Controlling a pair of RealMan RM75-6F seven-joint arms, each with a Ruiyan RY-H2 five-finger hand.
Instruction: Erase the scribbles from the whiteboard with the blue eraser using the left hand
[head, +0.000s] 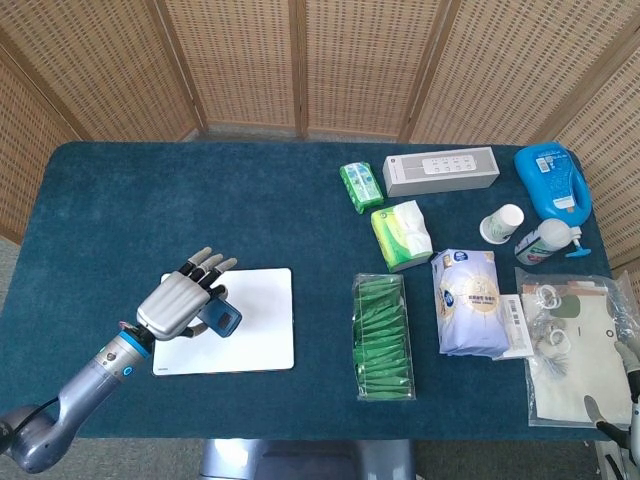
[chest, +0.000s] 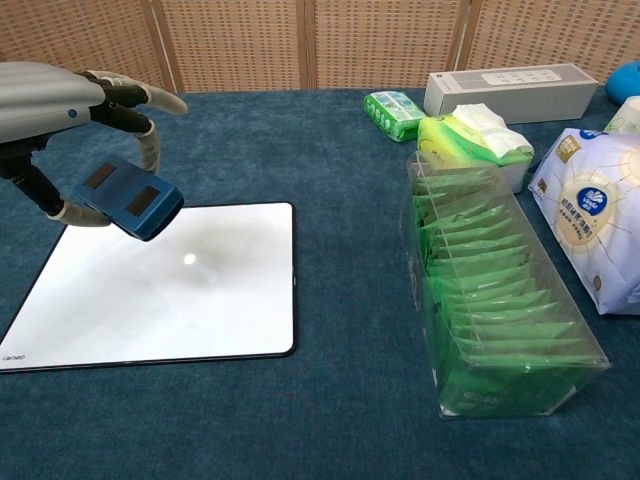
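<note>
My left hand (head: 178, 302) (chest: 62, 110) holds the blue eraser (head: 219, 318) (chest: 127, 197) lifted above the far left part of the whiteboard (head: 252, 338) (chest: 190, 300). The eraser is tilted, gripped between thumb and fingers. The whiteboard lies flat on the dark blue cloth and its surface looks plain white, with no scribbles visible. Only the fingertips of my right hand (head: 622, 400) show at the lower right corner of the head view, too little to tell how they stand.
A clear box of green packets (head: 382, 335) (chest: 495, 310) lies right of the board. Beyond it sit a tissue pack (head: 401, 234), a white long box (head: 440, 171), a wipes bag (head: 469, 300), a blue jug (head: 552, 179) and a plastic bag (head: 575, 345).
</note>
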